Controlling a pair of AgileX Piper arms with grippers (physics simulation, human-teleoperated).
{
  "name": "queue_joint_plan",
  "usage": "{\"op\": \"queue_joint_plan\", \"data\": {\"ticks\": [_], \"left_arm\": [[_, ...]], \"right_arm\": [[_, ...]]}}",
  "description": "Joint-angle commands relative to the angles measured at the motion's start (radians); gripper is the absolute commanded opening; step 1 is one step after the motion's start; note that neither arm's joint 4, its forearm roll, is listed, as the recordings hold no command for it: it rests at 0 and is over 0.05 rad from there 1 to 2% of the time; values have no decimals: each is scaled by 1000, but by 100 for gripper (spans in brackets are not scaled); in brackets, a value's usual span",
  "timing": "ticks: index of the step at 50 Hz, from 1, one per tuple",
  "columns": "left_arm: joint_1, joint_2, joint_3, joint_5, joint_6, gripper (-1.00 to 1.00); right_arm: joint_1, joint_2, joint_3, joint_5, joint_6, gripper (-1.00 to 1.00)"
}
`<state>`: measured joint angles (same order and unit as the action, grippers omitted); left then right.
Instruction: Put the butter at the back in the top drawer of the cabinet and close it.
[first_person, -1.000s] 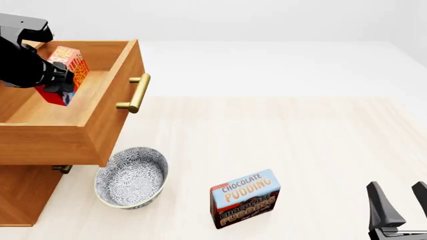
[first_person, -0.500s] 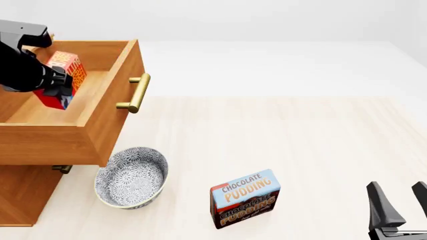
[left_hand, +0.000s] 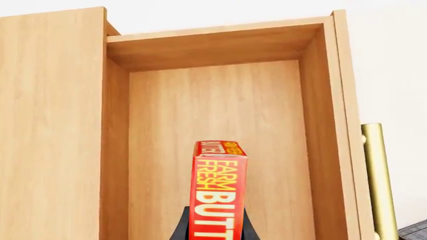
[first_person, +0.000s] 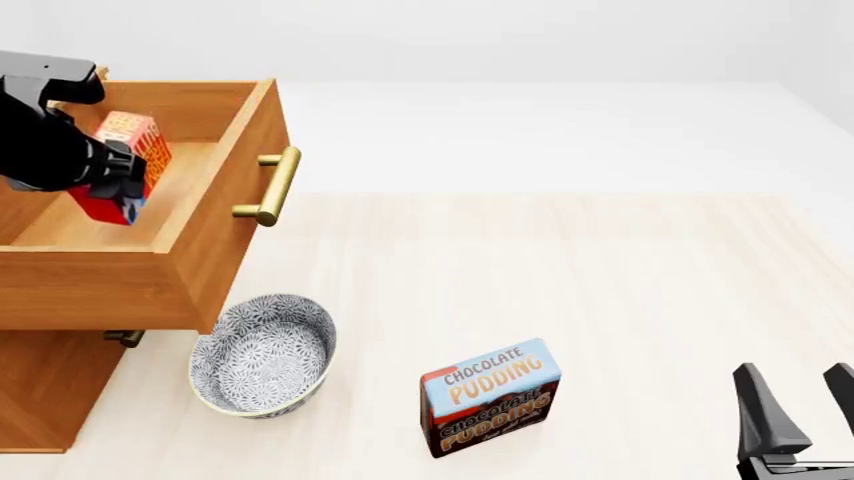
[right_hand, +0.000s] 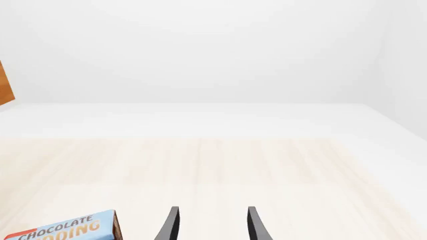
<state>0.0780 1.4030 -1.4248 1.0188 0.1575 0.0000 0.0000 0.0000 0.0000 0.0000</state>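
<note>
Half the job looks done, by our reckoning: the top drawer (first_person: 174, 215) of the cabinet (first_person: 47, 385) stands pulled out at the desk's far left edge, and our left gripper (first_person: 114, 178), clamped on the butter (first_person: 127, 160), hangs over the drawer's bare floor. We judge release and closing remain. Besides the butter above it, we see nothing in the drawer. A patterned bowl (first_person: 263, 355) by the near left edge holds nothing. Our right gripper (right_hand: 211, 222) sits idle, fingers apart, near the pudding box (first_person: 489, 395).

Left gripper (first_person: 118, 178) is clamped on the butter (first_person: 127, 160) above the open top drawer (first_person: 200, 215); right gripper (first_person: 801, 400), fingers parted, sits well apart from it.
</note>
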Motion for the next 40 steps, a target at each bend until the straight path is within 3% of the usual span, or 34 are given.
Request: {"op": "queue_joint_plan", "data": {"ticks": [1,40], "left_arm": [[0,-6,-2,-11,7,-100],[1,-11,-14,-6,-8,-100]], "right_arm": [[0,0,0,0,0,100],[0,0,0,0,0,100]]}}
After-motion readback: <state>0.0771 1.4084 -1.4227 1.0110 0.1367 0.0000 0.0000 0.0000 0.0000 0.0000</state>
